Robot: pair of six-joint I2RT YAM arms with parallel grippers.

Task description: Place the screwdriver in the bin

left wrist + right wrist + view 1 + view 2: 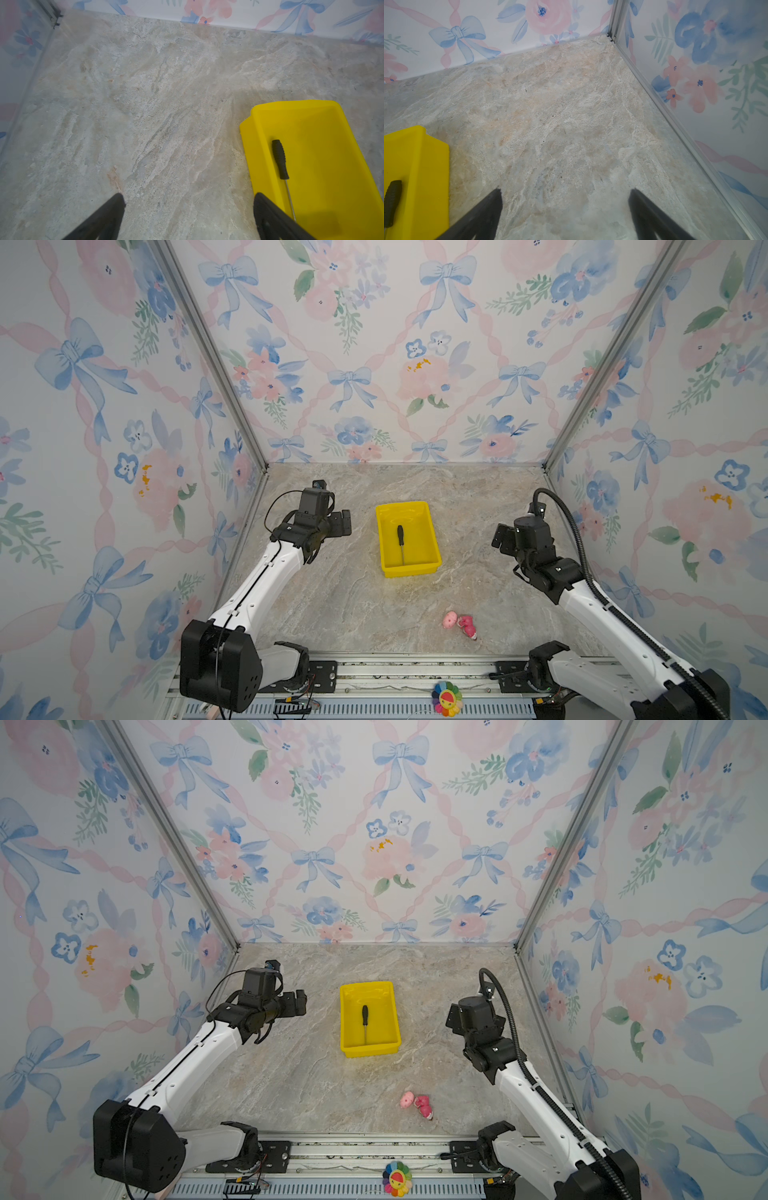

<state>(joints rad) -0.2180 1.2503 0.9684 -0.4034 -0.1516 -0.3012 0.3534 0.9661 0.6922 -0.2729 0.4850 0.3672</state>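
The yellow bin (430, 531) (390, 1011) stands in the middle of the marble table. The screwdriver (401, 543) (365, 1023) lies loose on its floor, black handle toward the back wall, thin shaft toward the front. My left gripper (343, 522) (298, 1002) hovers left of the bin, apart from it, open and empty. In the left wrist view the open left gripper (189, 199) has bare table between its fingers, with the bin (332, 128) and screwdriver (280, 160) beside it. My right gripper (500, 539) (564, 195) is open and empty, right of the bin (425, 158).
A small pink toy (461, 624) (417, 1104) lies on the table near the front, right of centre. A rainbow flower toy (446, 697) sits on the front rail. Floral walls close the table on three sides, with metal posts at the back corners.
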